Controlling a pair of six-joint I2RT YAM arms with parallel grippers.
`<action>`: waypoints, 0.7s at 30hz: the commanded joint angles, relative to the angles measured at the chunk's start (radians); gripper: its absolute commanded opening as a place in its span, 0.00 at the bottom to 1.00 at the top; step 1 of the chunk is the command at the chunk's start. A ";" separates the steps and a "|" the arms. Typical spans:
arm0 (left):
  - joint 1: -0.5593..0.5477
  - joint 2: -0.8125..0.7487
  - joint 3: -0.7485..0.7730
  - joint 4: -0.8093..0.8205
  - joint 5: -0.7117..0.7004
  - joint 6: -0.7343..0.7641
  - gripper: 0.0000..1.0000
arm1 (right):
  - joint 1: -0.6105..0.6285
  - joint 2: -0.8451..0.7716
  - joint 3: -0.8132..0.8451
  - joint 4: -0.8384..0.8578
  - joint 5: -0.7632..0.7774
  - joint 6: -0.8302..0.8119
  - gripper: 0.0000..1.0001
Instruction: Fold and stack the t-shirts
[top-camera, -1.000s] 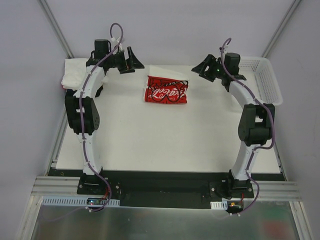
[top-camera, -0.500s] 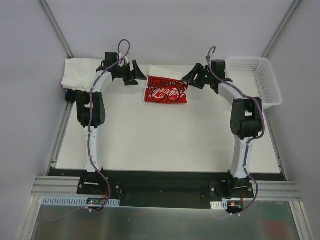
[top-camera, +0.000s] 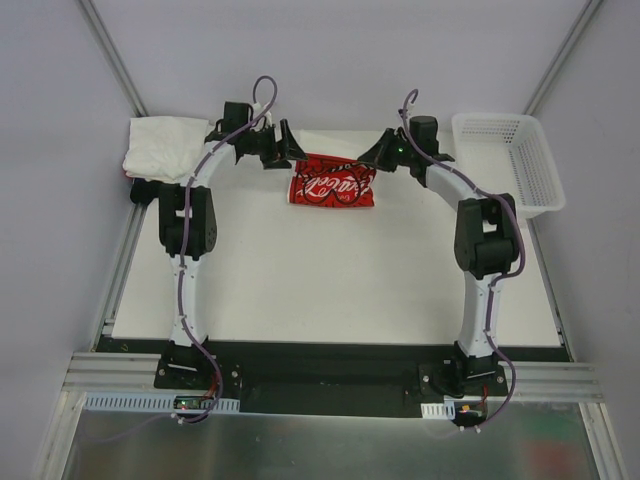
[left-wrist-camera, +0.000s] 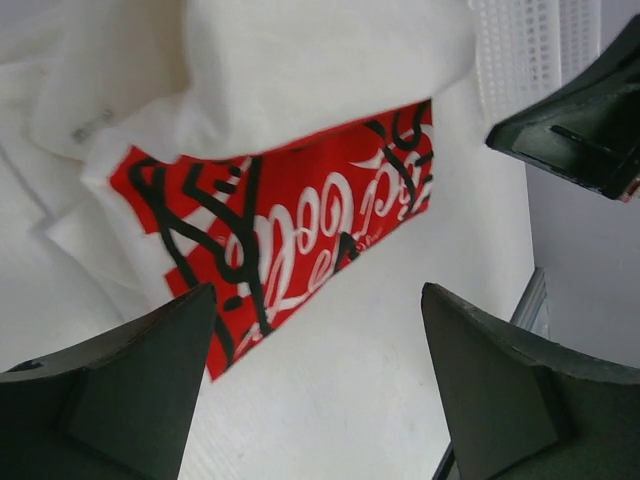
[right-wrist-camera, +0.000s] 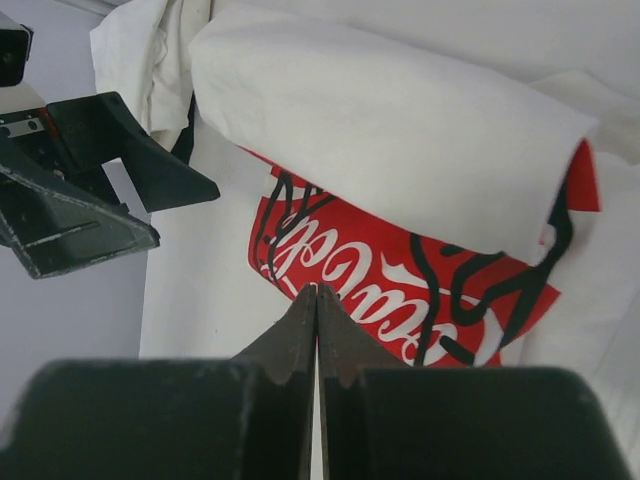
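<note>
Above the bench's (top-camera: 330, 290) far side, the left claw (top-camera: 278, 150) and right claw (top-camera: 375, 155) are seen drawn closer to the folded red t-shirt (top-camera: 332, 185) than before. Left wrist: jaws are held wide, shirt lying beyond them. Right wrist: jaws are pressed together, empty, shirt just ahead.

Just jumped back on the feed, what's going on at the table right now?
Both arms are stretched toward the folded red-print shirt near the far edge of the table. The left claw hangs open by the shirt's left end. The right claw is shut at its right end, with nothing visibly pinched in it. A pile of white shirts lies at the far left corner, and a white basket sits at the far right.
</note>
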 joint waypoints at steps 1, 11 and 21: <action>-0.066 -0.171 -0.040 0.019 0.055 0.044 0.82 | 0.060 -0.025 0.001 0.039 -0.032 0.021 0.01; -0.117 -0.079 0.032 0.019 0.147 0.058 0.81 | 0.085 0.162 0.173 0.025 -0.045 0.070 0.01; -0.145 -0.027 0.057 0.029 0.211 0.097 0.80 | 0.010 0.404 0.466 -0.024 -0.048 0.128 0.01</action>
